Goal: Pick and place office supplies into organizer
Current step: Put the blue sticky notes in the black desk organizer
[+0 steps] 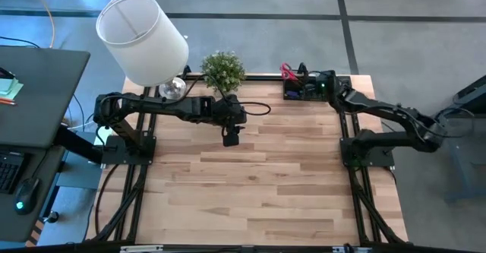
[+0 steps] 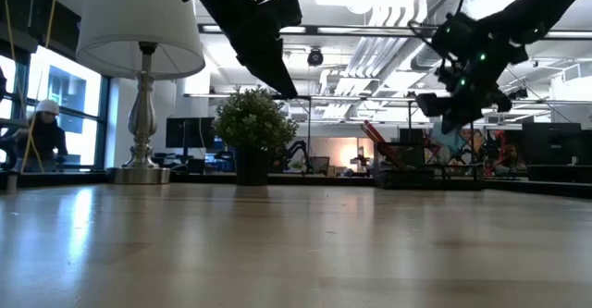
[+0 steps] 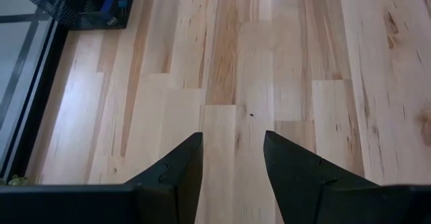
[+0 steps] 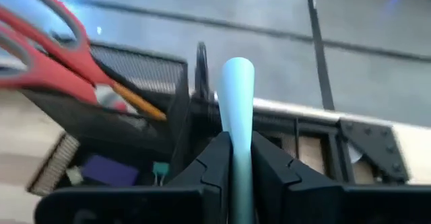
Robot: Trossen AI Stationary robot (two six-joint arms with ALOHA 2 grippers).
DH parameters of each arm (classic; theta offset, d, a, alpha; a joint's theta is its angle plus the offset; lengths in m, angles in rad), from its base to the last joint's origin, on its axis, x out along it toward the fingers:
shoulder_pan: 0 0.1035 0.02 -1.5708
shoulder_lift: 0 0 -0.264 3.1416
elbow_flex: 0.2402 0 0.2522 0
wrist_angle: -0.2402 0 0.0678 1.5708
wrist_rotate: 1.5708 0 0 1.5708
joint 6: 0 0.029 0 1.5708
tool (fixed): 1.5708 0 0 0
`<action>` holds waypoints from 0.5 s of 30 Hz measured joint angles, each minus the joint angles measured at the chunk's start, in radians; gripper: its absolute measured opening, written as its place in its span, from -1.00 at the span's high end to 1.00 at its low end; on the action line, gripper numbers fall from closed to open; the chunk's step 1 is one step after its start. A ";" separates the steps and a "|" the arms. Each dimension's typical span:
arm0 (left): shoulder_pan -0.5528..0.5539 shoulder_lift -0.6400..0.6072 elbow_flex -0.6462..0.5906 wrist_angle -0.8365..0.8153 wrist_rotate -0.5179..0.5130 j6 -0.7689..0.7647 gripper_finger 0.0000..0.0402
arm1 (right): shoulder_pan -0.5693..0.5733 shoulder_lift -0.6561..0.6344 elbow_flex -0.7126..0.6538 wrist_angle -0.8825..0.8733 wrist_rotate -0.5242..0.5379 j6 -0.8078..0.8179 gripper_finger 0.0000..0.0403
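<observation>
The organizer, a black mesh tray with compartments, stands at the far right corner of the wooden counter. Red-handled scissors stand upright in it, their handles rising above the rim, with an orange pencil leaning beside them; a small purple piece lies in a lower compartment.

The right gripper hangs directly over the organizer, its jaws clenched on a slim pale-blue pen or marker with a rounded end, rising between the two fingers. In the low view the same gripper is seen raised above the tray, clear of the counter.

The left gripper hovers over bare wood near the counter's middle, well apart from the organizer, its jaws released with a plain gap between the fingers and nothing in them.

A small green potted plant stands at the far edge, between the two arms, and a table lamp with a white shade stands at the far left corner.
</observation>
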 joint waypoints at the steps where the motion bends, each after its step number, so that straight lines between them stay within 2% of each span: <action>1: 0.000 0.000 0.000 0.000 0.000 0.000 0.28 | -0.014 0.020 0.000 0.001 -0.016 0.004 0.80; 9: 0.000 0.000 0.000 0.000 0.000 0.000 0.28 | -0.081 0.155 0.000 0.101 -0.053 -0.019 0.58; 15: 0.000 0.000 0.000 0.000 0.000 0.000 0.28 | -0.107 0.220 0.000 0.138 -0.074 -0.025 0.25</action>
